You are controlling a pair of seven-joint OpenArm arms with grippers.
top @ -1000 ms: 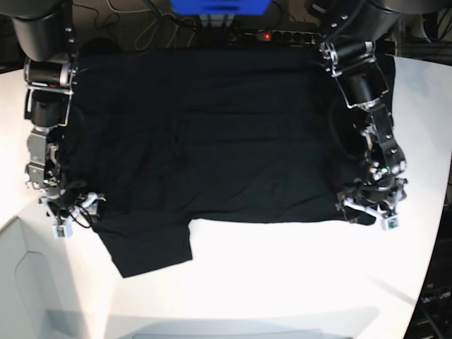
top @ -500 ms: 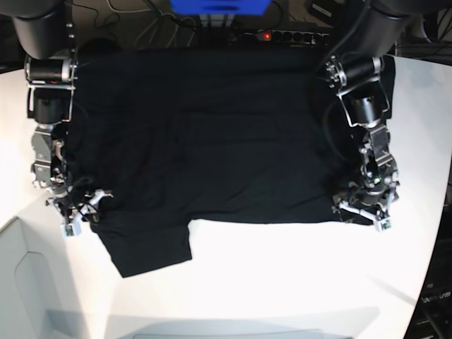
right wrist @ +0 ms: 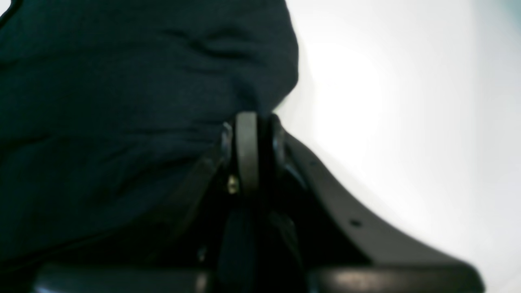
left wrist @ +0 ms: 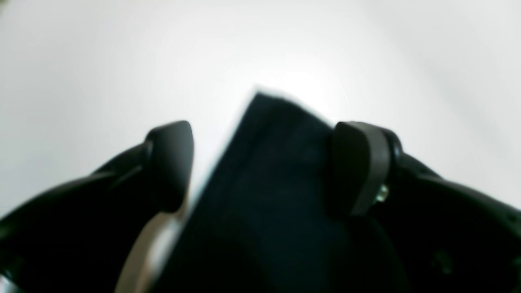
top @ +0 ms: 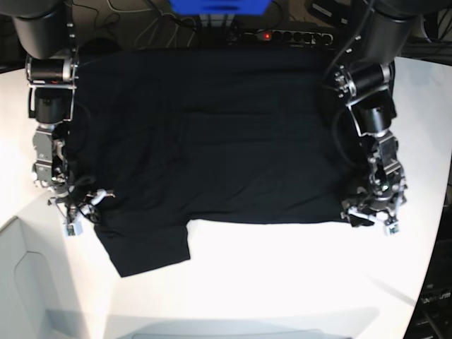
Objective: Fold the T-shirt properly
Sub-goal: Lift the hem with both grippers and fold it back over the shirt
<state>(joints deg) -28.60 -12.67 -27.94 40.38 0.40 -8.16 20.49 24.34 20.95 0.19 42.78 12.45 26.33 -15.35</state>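
A: How far along is the fold?

B: Barely begun. The large plain black cloth T-shirt (top: 205, 141) lies flat on the white desk (top: 282, 282), one sleeve nearest the camera.

A: The claws?

B: The right claw (right wrist: 248, 122) looks pinched together on the hem, though it's blurry. The left claw (left wrist: 260, 162) stands apart, straddling a corner.

A: Its long axis?

B: Apparently side to side; neckline unseen.

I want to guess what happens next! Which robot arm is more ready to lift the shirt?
The right one, probably. The right gripper is pinched shut on the edge of the T-shirt. The left gripper is wide open, with a corner of cloth between its jaws, not yet gripped.
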